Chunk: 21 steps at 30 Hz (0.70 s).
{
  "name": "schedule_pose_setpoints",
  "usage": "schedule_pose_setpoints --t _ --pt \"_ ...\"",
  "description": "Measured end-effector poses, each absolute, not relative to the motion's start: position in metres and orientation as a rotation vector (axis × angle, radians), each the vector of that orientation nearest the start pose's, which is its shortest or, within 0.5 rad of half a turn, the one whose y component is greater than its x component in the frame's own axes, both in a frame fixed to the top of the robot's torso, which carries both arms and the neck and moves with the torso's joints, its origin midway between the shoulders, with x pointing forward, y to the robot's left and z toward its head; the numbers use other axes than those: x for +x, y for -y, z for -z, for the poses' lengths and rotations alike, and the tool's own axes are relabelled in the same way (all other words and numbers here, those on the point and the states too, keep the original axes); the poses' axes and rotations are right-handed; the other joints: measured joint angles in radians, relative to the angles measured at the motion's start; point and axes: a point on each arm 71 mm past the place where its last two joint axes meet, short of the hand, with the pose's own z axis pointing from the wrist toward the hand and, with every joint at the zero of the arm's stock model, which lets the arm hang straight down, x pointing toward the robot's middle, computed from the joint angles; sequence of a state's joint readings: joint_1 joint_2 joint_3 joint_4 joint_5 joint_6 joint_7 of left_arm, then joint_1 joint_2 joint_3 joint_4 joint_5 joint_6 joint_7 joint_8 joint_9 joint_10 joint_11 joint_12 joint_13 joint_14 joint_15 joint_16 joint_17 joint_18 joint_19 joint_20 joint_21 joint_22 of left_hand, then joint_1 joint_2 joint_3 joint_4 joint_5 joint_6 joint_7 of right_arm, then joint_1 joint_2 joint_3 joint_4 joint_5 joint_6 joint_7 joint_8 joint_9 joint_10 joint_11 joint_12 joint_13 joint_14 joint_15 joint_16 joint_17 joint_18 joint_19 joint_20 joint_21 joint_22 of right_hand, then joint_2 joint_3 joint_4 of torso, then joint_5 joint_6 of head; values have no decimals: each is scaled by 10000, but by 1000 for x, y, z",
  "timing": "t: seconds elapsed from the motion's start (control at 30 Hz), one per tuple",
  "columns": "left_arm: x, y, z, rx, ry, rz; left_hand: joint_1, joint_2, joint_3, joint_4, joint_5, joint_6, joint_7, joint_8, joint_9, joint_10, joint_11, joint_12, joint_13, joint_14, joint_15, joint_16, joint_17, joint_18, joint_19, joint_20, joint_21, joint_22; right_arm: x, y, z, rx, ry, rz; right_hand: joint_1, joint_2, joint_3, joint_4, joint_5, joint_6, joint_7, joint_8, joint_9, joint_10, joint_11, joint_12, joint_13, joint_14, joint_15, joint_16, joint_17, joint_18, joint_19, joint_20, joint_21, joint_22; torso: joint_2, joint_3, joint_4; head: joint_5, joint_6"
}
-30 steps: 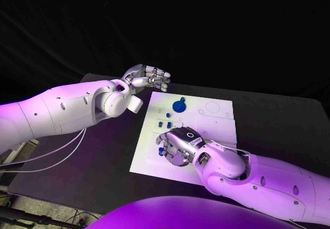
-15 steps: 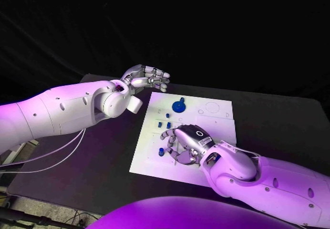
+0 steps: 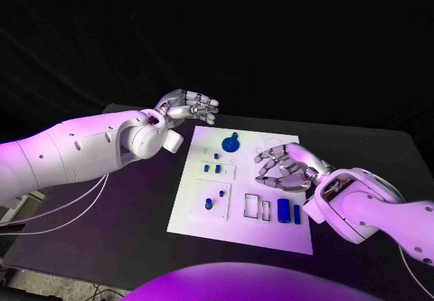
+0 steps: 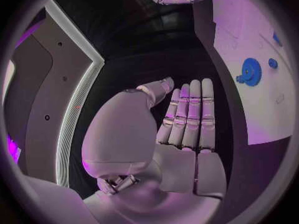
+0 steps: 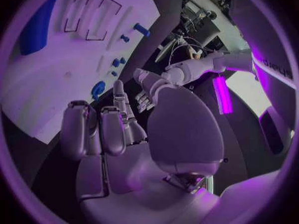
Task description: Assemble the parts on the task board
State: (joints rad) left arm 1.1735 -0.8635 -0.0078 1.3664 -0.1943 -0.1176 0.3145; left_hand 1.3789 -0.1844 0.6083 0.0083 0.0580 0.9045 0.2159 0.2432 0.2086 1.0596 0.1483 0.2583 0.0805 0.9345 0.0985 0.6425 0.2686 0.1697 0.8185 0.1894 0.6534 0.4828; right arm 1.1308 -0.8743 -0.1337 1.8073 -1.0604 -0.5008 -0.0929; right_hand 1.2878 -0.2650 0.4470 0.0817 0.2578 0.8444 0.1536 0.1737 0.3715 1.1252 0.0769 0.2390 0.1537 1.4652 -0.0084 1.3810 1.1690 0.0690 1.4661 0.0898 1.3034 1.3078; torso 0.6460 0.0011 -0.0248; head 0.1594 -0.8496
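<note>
The white task board (image 3: 276,150) lies in the middle of the table. On it sit a blue gear (image 3: 232,144), three small blue pegs (image 3: 213,167) below it, and two blue pegs (image 3: 209,202) in the square plate at the near left. Two blue bars (image 3: 290,212) lie at the near right beside two empty slots (image 3: 259,207). My right hand (image 3: 288,166) hovers over the board's right side, fingers loosely bent, holding nothing. My left hand (image 3: 185,105) hangs off the board's far-left corner with nothing in it. In the left wrist view its fingers (image 4: 190,114) are straight, with the gear (image 4: 250,71) beyond them.
The black table (image 3: 362,150) surrounds the board, with bare surface to the right and left. My left forearm (image 3: 81,150) stretches over the table's left part. The right wrist view shows the board (image 5: 56,69), a blue bar (image 5: 37,27) and my left hand (image 5: 146,83) beyond.
My right hand has lifted off the board's near-left plate and drawn back to the right side, uncovering the slots and the blue bars. The left hand has barely moved.
</note>
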Motion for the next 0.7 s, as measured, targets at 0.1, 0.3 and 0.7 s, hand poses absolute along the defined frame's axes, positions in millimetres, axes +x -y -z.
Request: schedule_pose_setpoints --t 0.1,0.3,0.7 --pt "510 -257 193 -9653 -15609 14654 0 0 0 0 0 0 0 0 0 0 0 0 0 0 0 0 0 1 0 0 0 0 401 160 214 3040 -18089 -10438 59 59 -58 57 0 279 74 108 26 86 86 164 88 11 52 47 -16 -151 -3 35 144 -1 -26 24 -27 -150 66" --pt "509 -257 194 -9668 -15636 14630 0 0 0 0 0 0 0 0 0 -37 38 0 -1 0 0 0 22 1 0 0 0 -8 401 190 213 3768 -18313 -10014 431 56 -1151 361 56 26 33 712 315 836 -47 1070 881 18 45 200 102 -162 1 71 514 -1 -56 57 -86 -616 108" --pt "503 -256 193 -9634 -15713 14766 0 0 0 0 0 0 0 0 1 -37 37 0 -2 0 0 0 21 0 0 0 0 -8 385 236 223 3735 -19236 -7734 758 835 -4460 2080 56 -468 -419 3611 1163 2657 -438 10507 10887 13 -210 1209 1379 -320 2 -186 1788 -2 -68 53 -123 -1480 115"
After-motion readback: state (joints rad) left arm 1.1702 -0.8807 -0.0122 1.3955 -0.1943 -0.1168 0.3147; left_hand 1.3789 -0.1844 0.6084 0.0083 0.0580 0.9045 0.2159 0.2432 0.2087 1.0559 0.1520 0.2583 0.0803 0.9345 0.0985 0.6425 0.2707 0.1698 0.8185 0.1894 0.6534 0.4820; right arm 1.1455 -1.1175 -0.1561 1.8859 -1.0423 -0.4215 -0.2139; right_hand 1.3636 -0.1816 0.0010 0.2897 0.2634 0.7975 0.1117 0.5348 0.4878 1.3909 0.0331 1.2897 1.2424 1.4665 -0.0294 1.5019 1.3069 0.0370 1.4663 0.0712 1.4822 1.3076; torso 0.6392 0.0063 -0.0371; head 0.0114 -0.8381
